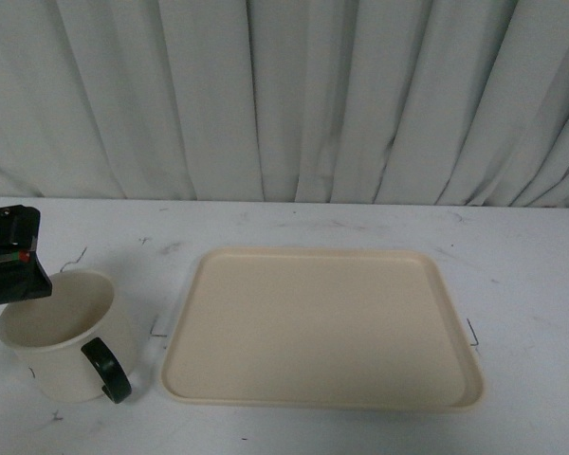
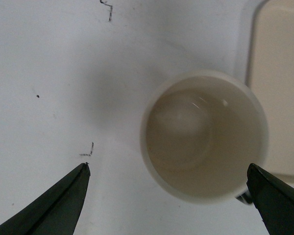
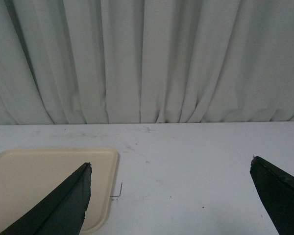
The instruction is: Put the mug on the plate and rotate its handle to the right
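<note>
Mug point(image 1: 62, 332): cream-white, wide, upright, inside bare.
Handle point(image 1: 109, 368): glossy black loop, turned toward the camera and slightly right in the front view.
Location: on the table point(image 1: 95, 227), just left of the plate point(image 1: 322, 322), not on it.
Left gripper point(image 2: 167, 167): above the mug mouth, jaws spread wide, holding nothing.
Right gripper point(image 3: 170, 162): jaws spread wide, holding nothing, over the table beside the plate.

No writing, label, brand or number can be read. The small black marks point(image 2: 88, 151) on the surface point(image 2: 49, 73) form no letters.
</note>
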Robot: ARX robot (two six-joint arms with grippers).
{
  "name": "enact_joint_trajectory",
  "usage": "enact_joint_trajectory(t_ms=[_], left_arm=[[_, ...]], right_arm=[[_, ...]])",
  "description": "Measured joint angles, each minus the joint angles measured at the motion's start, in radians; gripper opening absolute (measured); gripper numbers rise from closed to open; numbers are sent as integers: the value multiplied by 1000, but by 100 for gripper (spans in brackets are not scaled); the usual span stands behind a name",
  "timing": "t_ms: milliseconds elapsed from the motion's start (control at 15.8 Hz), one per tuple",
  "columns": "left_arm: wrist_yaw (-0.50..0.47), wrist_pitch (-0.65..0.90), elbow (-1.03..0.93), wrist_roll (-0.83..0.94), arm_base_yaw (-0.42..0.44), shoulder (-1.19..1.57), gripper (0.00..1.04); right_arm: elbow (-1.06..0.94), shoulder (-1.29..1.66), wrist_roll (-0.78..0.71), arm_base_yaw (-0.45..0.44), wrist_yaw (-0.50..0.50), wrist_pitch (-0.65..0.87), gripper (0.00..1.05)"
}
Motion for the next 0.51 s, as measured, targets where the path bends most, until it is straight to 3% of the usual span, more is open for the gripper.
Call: enact_joint_trajectory(t_ms=[506], left_arm=[[-88, 27, 124, 27, 22, 259, 98]], right_arm=[[0, 0, 0, 0, 0, 0, 98]])
